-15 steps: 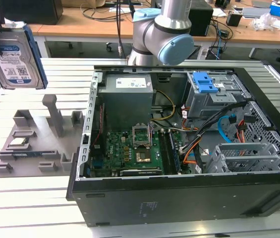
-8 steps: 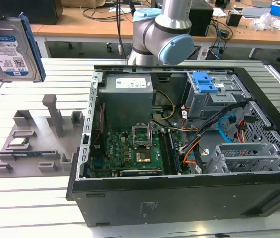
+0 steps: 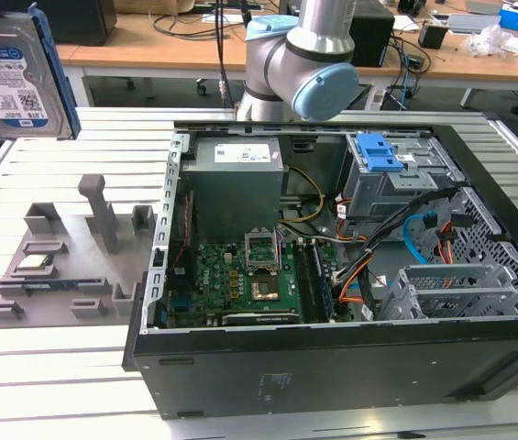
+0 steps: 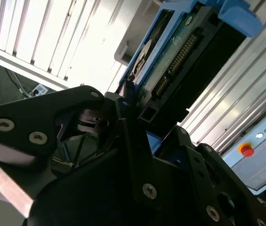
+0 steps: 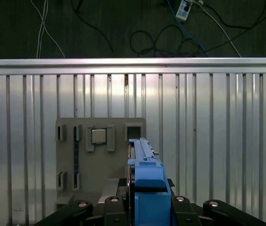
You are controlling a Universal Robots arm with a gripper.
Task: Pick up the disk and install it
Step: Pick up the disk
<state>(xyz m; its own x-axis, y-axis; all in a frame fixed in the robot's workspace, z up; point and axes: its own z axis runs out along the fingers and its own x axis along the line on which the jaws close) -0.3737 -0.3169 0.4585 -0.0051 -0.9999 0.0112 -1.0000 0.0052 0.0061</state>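
Black two-finger gripper: jaws closed tight on the silver rectangular hard disk in blue plastic carrier, held aloft above a grey plastic fixture tray on a slatted aluminium table, apart from the open black computer case.

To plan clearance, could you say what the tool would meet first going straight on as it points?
Probably the grey fixture on the slatted table, straight beyond the disk the tool holds; depth is unclear.
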